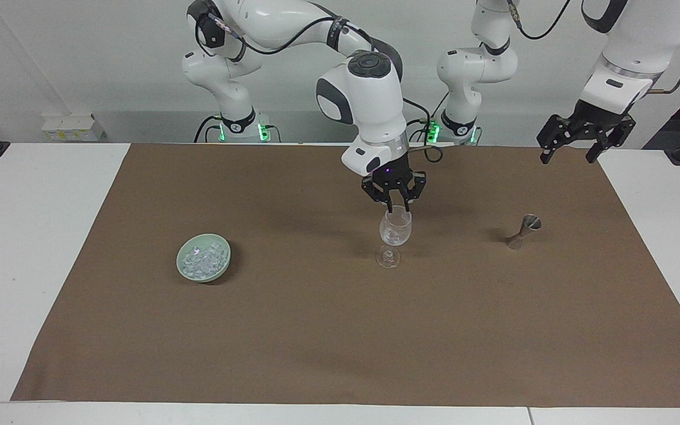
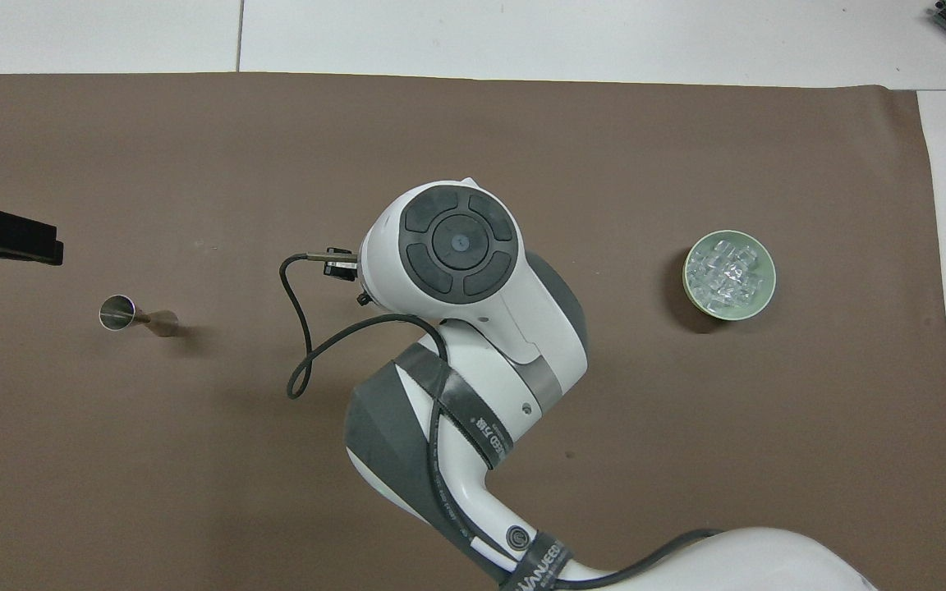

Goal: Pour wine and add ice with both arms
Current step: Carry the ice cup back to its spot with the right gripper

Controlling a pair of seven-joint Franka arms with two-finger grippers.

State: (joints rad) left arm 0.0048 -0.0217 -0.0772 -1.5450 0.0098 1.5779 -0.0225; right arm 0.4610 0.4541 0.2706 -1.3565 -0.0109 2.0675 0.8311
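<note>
The right gripper [image 1: 396, 206] hangs just over the rim of the wine glass [image 1: 395, 231], which stands near the middle of the brown cloth [image 1: 316, 330] on the desk [image 1: 33, 236], at the centre of the facing view. Its fingers point straight down at the mouth of the glass; whether they are parted or pressed together cannot be told from here, and no cube shows between them. Something pale and glassy sits in the bowl of the glass, likely ice. The rest of the ice [image 1: 201, 260] lies heaped in the green bowl [image 1: 222, 267] at the lower left of the facing view, toward the right arm's end of the desk.

The left gripper [image 1: 579, 137] waits in the air at the upper right of that view, fingers spread and empty, over the cloth's edge. Below it a small metal measuring cup [image 1: 524, 231] stands on the cloth.

The step in hand looks like dropping ice into the glass. Next, the right arm would need to lift clear without knocking the rim.
</note>
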